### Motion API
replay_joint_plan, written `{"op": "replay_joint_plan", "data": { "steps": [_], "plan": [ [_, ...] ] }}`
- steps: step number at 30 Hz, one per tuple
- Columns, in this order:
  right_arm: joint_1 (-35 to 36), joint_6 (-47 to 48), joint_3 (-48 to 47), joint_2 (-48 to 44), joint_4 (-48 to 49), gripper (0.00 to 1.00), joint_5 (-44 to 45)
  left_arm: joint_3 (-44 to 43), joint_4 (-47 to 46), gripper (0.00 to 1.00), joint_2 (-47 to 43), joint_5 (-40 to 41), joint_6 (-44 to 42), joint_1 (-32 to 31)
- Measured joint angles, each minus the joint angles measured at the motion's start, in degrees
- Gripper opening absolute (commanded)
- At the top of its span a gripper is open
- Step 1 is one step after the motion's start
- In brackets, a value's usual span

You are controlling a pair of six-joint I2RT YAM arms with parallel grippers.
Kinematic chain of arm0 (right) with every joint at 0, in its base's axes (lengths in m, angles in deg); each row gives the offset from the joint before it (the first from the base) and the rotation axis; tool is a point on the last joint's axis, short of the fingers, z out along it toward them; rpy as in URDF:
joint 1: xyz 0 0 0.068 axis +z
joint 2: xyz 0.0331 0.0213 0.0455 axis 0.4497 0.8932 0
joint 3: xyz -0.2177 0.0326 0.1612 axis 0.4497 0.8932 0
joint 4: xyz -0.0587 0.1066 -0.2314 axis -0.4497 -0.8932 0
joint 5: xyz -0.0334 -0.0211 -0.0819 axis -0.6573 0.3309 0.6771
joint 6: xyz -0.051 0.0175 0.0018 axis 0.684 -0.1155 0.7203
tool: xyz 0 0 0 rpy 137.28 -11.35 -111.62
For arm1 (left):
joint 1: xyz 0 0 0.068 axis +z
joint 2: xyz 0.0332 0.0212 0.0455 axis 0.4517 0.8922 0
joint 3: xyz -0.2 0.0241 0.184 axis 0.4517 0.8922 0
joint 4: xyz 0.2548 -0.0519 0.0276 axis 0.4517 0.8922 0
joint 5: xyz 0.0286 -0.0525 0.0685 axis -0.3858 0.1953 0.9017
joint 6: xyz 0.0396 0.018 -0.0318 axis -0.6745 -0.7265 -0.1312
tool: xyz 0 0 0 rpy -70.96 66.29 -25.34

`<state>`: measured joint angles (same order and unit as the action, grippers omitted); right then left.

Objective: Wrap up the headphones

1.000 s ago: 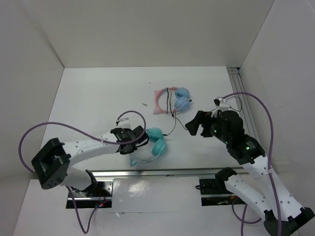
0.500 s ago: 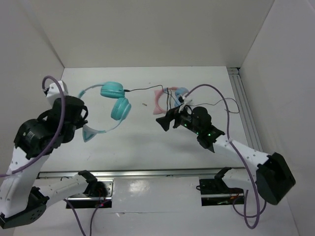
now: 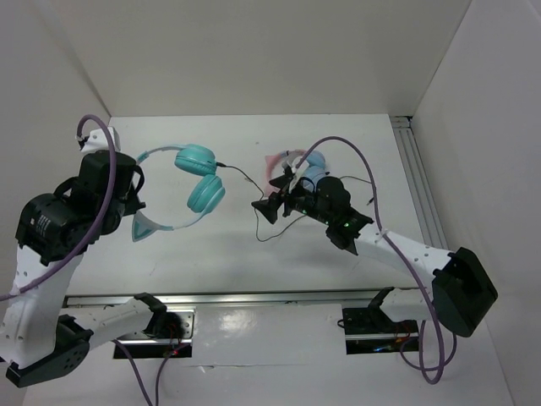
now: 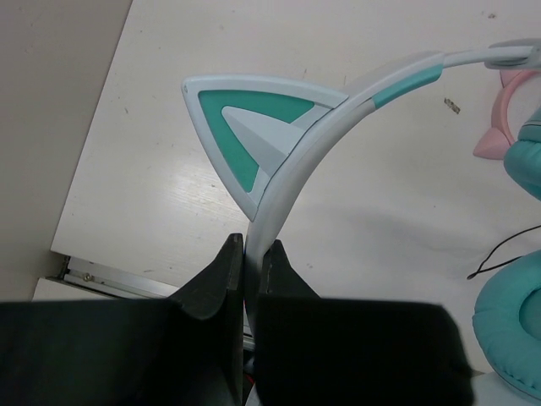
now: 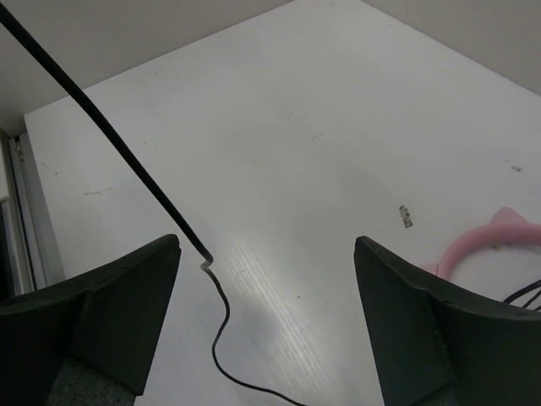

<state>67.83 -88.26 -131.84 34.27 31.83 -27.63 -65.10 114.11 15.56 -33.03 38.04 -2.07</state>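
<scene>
The teal headphones (image 3: pixel 199 176) hang in the air at the left, lifted off the table. My left gripper (image 3: pixel 135 196) is shut on their pale headband (image 4: pixel 292 165), just below a cat ear (image 4: pixel 245 127). A teal earcup (image 4: pixel 511 338) shows at the right edge of the left wrist view. The thin black cable (image 3: pixel 245 182) runs from the upper cup down to the table. My right gripper (image 3: pixel 264 210) is open and empty. In the right wrist view the cable (image 5: pixel 144 178) passes between the fingers (image 5: pixel 110 296), near the left one, untouched.
The pink-banded pair (image 3: pixel 277 162) with light blue cups (image 3: pixel 314 172) lies at the back of the table, partly behind my right arm. Its pink band shows in both wrist views (image 5: pixel 494 237) (image 4: pixel 499 118). The metal rail (image 3: pixel 254 298) runs along the near edge.
My left arm has lifted the headphones off the table, up and to the left. My right gripper has swung left to the hanging cable and stays open.
</scene>
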Motion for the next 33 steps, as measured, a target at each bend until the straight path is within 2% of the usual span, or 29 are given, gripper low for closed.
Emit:
{"op": "replay_joint_plan", "data": {
  "steps": [4,8,19,28,33],
  "plan": [
    [-1.25,0.92,0.28,0.55,1.11,0.74,0.61,0.00,0.00,0.00,0.37,-0.81,-0.09,0.74],
    [-2.34,1.09,0.26,5.01,1.46,0.65,-0.26,-0.20,0.04,0.00,-0.07,-0.90,-0.09,0.90],
    [-3.76,-4.13,0.26,16.28,9.27,0.65,-7.98,-0.35,0.04,0.00,-0.63,-1.51,-0.07,0.90],
    [-3.76,-11.50,2.99,16.76,20.02,0.65,-15.19,-0.35,0.04,0.00,-0.61,-1.66,0.13,0.90],
    [-2.78,-12.50,5.46,16.92,20.94,0.61,-15.06,-0.33,0.04,0.00,-0.61,-1.64,0.22,0.90]
  ]
}}
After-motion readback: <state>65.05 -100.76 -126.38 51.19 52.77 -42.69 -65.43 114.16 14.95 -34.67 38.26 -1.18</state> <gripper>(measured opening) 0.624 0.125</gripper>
